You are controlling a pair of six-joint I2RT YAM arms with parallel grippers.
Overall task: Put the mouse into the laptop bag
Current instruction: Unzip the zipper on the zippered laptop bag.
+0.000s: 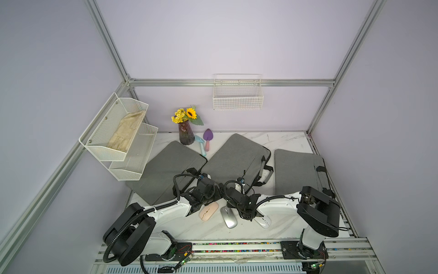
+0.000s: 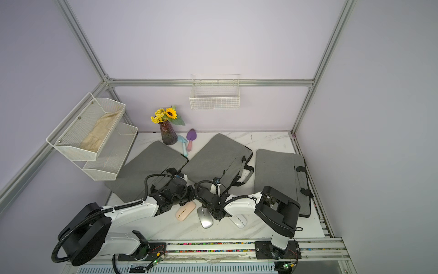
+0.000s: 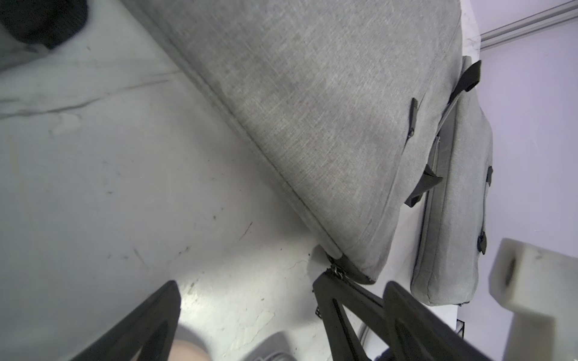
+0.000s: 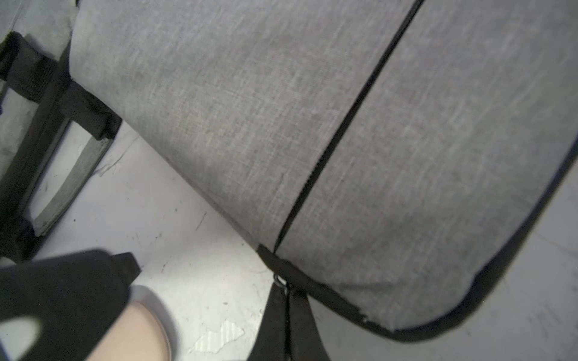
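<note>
3 gray laptop bags lie flat in a row on a white marble surface (image 1: 284,140), shown in both top views: a left bag (image 1: 170,166), a middle bag (image 1: 234,156) and a right bag (image 1: 296,170). Nearer the robot's base, 3 mice sit side by side on the surface, none of them in a bag: a pink mouse (image 1: 208,211), a silver mouse (image 1: 228,217) and a white mouse (image 1: 263,221), the last partly hidden under the right arm. Both arms angle inward and meet at the near corner of the middle bag. The right claw (image 4: 287,300) is closed, its 2 fingers pinched on the small metal zipper pull (image 4: 281,281) at that corner, where a black zipper line (image 4: 344,125) ends. The left claw (image 3: 281,284) is spread wide and holds nothing. It hovers just beside the same corner, with the pink mouse close under 1 finger; whether they touch cannot be told. Behind the bags stand a vase (image 1: 186,135) of yellow flowers and 2 toy trowels (image 1: 207,136). A wire basket (image 1: 238,99) hangs on the back wall. A 2-tier mesh rack (image 1: 132,163) on the left wall holds a folded cloth (image 1: 125,132).
</note>
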